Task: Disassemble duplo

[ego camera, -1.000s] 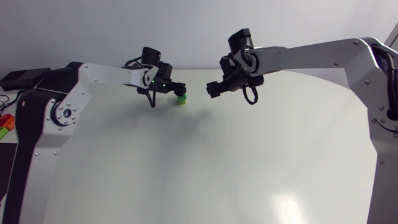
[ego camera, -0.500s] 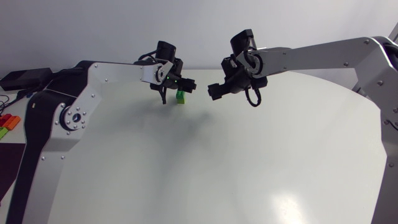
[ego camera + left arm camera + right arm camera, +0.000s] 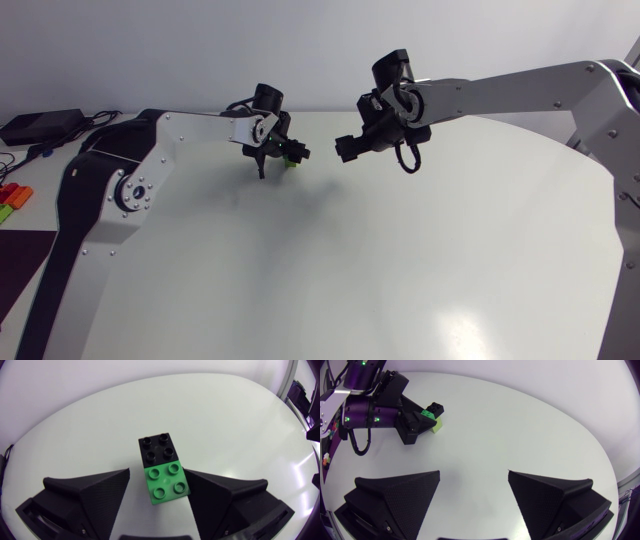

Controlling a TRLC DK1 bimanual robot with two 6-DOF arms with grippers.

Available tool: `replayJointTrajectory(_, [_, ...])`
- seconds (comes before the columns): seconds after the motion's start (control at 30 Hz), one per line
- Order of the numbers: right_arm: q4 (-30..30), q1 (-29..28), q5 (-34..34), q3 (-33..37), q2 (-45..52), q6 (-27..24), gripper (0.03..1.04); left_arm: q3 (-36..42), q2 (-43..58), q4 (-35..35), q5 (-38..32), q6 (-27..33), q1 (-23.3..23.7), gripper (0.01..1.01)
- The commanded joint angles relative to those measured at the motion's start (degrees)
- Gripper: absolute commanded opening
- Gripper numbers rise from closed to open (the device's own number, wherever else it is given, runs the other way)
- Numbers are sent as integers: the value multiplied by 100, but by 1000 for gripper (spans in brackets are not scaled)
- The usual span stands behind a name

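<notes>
left claw (image 3: pixel 158 480) | spread around duplo (image 3: pixel 161 467) | green brick (image 3: pixel 165 484) joined to black brick (image 3: pixel 157 450)

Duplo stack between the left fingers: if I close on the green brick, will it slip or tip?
The green brick looks like rigid, smooth plastic, so it likely won't flex but might slide on the table if one finger of the left gripper pushes first. The black brick sits ahead of the fingers, so closing probably misses it.
</notes>
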Motion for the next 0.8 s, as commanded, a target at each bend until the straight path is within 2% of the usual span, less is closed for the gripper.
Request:
replayJointTrajectory(0.0, [71, 38, -2, -209, -158, 60, 987, 162, 219, -101, -55, -182, -5, 464])
replayJointTrajectory(0.07, [97, 38, -2, -262, -185, 60, 987, 153, 210, -136, -37, -296, 13, 346])
replayJointTrajectory(0.2, [159, 20, -2, -368, -238, 52, 987, 65, 122, -216, 174, -358, 39, 241])
replayJointTrajectory(0.27, [168, 12, -2, -411, -246, 43, 987, -172, -63, -66, 560, -305, 92, 198])
replayJointTrajectory(0.37, [203, -6, -46, -508, -308, 34, 987, -761, -476, 417, 929, -94, 145, 197])
replayJointTrajectory(0.53, [335, -41, -345, -772, -510, -89, 987, -1622, -1205, 637, 1606, 266, 277, 198])
replayJointTrajectory(0.7, [422, -111, -1303, -1238, -932, -511, 987, -2826, -2207, 742, 2722, 1216, 540, 207])
replayJointTrajectory(0.77, [370, -120, -1628, -1422, -1116, -748, 987, -3213, -2550, 716, 3373, 1629, 725, 208])
